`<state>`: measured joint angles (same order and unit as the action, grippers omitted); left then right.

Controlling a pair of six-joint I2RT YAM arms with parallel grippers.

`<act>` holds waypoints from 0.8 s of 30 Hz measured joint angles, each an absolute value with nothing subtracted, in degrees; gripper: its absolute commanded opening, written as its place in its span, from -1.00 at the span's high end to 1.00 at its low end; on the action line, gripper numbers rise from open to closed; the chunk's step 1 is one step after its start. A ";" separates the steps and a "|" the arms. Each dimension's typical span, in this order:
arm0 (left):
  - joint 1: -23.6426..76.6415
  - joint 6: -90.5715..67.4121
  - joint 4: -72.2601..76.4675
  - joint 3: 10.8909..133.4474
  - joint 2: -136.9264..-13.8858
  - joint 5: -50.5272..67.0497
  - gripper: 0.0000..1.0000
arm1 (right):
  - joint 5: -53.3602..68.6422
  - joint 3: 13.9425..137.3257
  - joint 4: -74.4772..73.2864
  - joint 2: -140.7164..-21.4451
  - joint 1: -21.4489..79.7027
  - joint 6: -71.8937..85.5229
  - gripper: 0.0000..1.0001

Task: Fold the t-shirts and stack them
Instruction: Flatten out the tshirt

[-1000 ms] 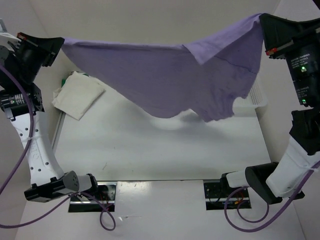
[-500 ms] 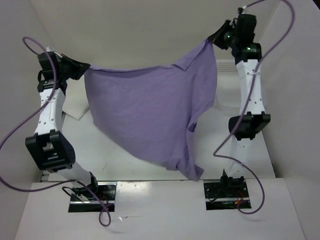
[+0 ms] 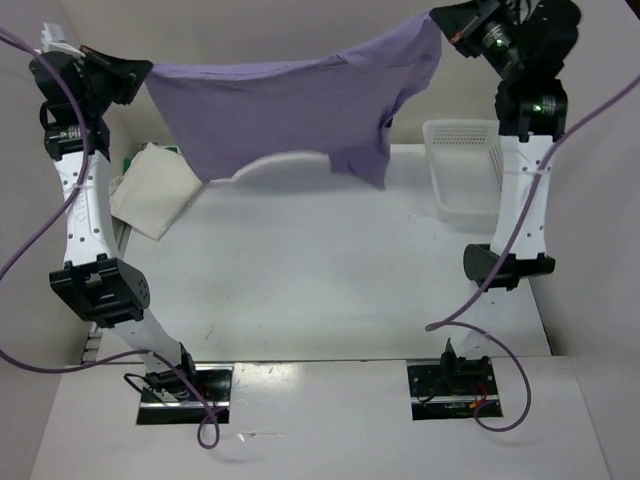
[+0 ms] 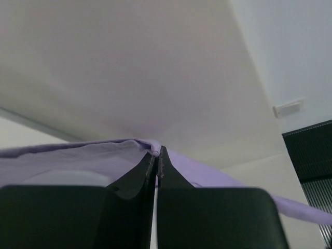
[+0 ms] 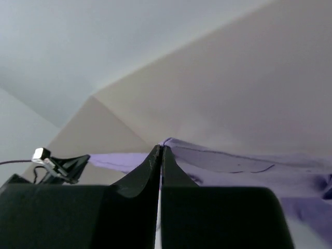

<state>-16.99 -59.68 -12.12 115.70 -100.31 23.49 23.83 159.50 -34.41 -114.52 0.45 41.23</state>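
Counts: two arms, two claws, one lavender t-shirt [image 3: 290, 110], one cream t-shirt [image 3: 150, 197], one sliver of green cloth [image 3: 129, 160], one basket [image 3: 445, 190]. The lavender t-shirt hangs in the air across the top of the overhead frame, stretched between both claws and clear of the tabletop [image 3: 330, 280]. The left claw [image 3: 140, 72], upper left, is pinched tight on one corner of the shirt's top edge. The right claw [image 3: 445, 18], upper right, is pinched tight on the opposite corner. The top edge runs nearly straight between them, rising a little toward the right. The body drapes down below it, with the lowest tip hanging right of centre over the far part of the tabletop. In the left wrist view, the black fingers meet at a thin seam with a small bunch of lavender cloth at the tips, and the rest spreads left and right behind them. The right wrist view is the same: fingers together on a fold, with the cloth running off to the right and showing a stitched hem line. The fabric is soft, matte and thin knit, with loose wrinkles. The cream t-shirt lies folded flat at the left edge of the tabletop, below the left claw and well apart from it. The green cloth peeks out just behind the cream t-shirt, too little showing to tell its shape. The basket is white perforated plastic, rectangular, at the far right of the tabletop beside the right arm. The tabletop is smooth and white. Purple cables [image 3: 30, 250] loop around both arms.
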 measured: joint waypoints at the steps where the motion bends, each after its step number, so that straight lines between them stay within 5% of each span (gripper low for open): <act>1: -17.52 -60.12 -11.33 115.94 -99.59 23.70 1.00 | 24.47 159.48 -33.32 -112.55 0.27 41.47 1.00; 4: -18.65 -60.38 -8.80 113.38 -96.95 23.88 1.00 | 25.98 156.00 -31.70 -106.39 -0.16 41.41 1.00; 11: -18.24 -59.68 -2.00 85.56 -86.98 25.12 1.00 | 27.05 110.67 -25.74 -83.37 -0.27 35.68 1.00; 19: -18.24 -55.18 -3.49 55.66 -81.12 25.19 1.00 | 24.51 64.88 -27.22 -78.76 -0.27 31.92 1.00; 24: -18.48 -51.55 -4.97 45.45 -73.76 23.92 1.00 | 22.74 50.74 -33.93 -71.37 -0.54 31.83 1.00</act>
